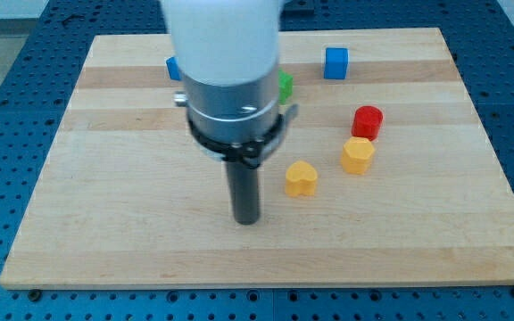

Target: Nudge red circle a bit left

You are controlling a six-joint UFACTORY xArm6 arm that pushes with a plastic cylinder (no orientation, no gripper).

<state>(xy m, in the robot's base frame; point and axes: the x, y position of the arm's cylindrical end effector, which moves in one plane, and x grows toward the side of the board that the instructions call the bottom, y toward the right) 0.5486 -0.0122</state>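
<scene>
The red circle block (368,121) stands on the wooden board (105,205) at the view's right of centre. A yellow hexagon block (358,155) sits just below it, touching or nearly so. My tip (246,219) rests on the board well to the left of and below the red circle, with a yellow heart-shaped block (301,178) between them, a little to the tip's upper right. The tip touches no block.
A blue cube (335,63) stands near the board's top edge. A green block (286,86) and another blue block (174,68) are mostly hidden behind the arm's white body (226,53). The board lies on a blue perforated table.
</scene>
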